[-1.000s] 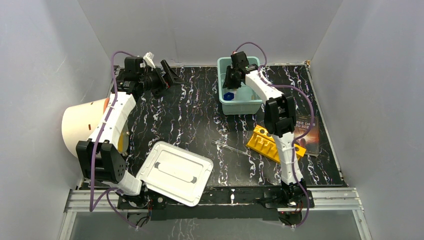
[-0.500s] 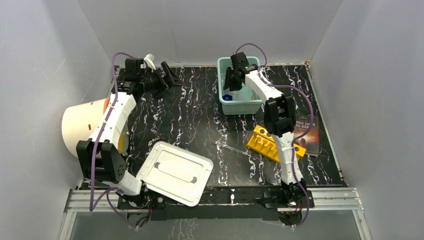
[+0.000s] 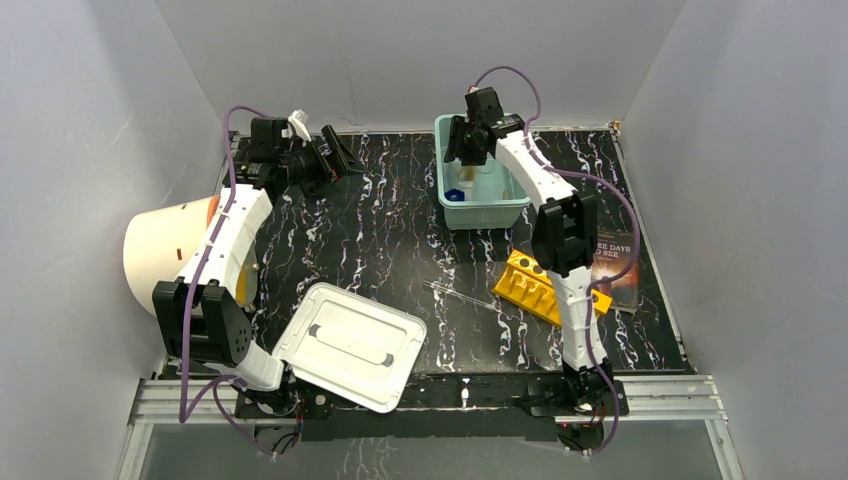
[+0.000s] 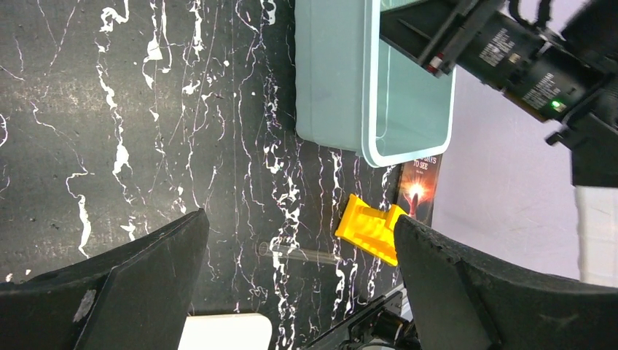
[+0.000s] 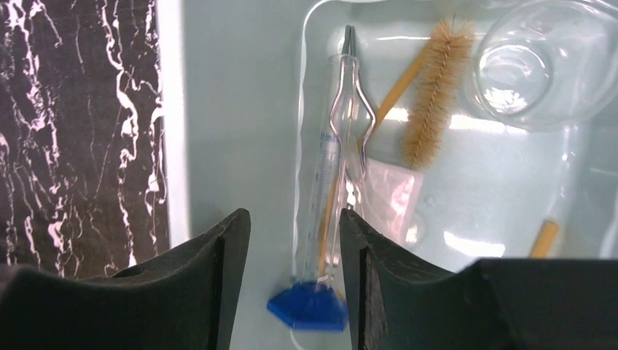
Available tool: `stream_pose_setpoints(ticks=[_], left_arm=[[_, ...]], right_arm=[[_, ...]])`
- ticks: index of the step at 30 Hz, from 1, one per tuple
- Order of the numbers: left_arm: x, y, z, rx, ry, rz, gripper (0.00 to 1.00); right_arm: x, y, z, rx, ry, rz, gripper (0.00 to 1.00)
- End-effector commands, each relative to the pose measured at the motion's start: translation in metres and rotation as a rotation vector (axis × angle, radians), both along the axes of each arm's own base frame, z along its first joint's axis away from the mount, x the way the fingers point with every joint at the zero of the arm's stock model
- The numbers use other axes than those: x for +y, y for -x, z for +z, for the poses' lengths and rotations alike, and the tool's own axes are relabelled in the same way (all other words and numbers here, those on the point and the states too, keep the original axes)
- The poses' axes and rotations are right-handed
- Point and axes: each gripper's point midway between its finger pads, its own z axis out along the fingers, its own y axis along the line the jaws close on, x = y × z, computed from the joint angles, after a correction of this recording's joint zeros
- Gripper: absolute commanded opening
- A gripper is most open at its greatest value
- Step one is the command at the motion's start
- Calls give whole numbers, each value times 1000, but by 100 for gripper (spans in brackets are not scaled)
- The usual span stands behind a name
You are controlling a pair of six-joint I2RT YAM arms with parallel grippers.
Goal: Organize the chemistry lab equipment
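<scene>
My right gripper [image 3: 468,150] hangs open over the teal bin [image 3: 500,212], holding nothing; in the right wrist view it [image 5: 295,281] is above a clear measuring tube with a blue cap [image 5: 307,306] lying in the bin. Also in the bin are a bristle brush [image 5: 437,87], a clear beaker [image 5: 539,65], a small white-filled bag [image 5: 390,197] and a tan stick [image 5: 543,237]. A thin glass rod [image 3: 460,296] and the yellow holed rack [image 3: 545,288] lie on the table. My left gripper [image 3: 337,155] is wide open and empty at the back left.
A dark-covered book [image 3: 618,262] lies right of the rack. A white lid [image 3: 350,345] lies at the front left. A big white drum [image 3: 165,250] stands at the left edge. The left wrist view shows the bin [image 4: 335,87], rack [image 4: 368,230] and rod [image 4: 299,253].
My right gripper has risen out of the bin and moved slightly back. The blue-capped tube stays in the bin. My left gripper has barely moved.
</scene>
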Motion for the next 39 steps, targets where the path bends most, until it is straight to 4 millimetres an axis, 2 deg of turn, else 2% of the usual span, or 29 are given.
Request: stream_pose_setpoints(ticks=[1, 4, 11, 14, 17, 21, 24, 28, 32, 35, 39], left_arm=[[1, 2, 13, -32, -13, -6, 98], [0, 1, 12, -29, -11, -7, 98], [1, -6, 3, -3, -13, 7, 98], [-1, -7, -4, 24, -7, 9, 98], [-5, -8, -10, 44, -4, 5, 98], [-5, -9, -16, 64, -15, 23, 98], [5, -9, -24, 95, -54, 87, 98], [17, -7, -31, 142, -96, 164, 98], [28, -3, -35, 174, -134, 226, 98], [43, 0, -37, 196, -185, 289, 98], [69, 5, -39, 236, -235, 391, 98]], right_arm=[[-11, 16, 77, -122, -20, 0, 57], [-18, 38, 78, -120, -2, 46, 58], [-15, 104, 127, -306, -45, 274, 69], [-7, 137, 133, -336, -39, 385, 72], [3, 167, 129, -320, -10, 457, 72], [22, 207, 112, -302, 66, 564, 72], [40, 236, 90, -289, 135, 656, 72], [65, 265, 68, -275, 169, 771, 68], [86, 289, 45, -280, 228, 912, 62], [96, 303, 20, -245, 267, 987, 59], [106, 313, -6, -211, 274, 1032, 57]])
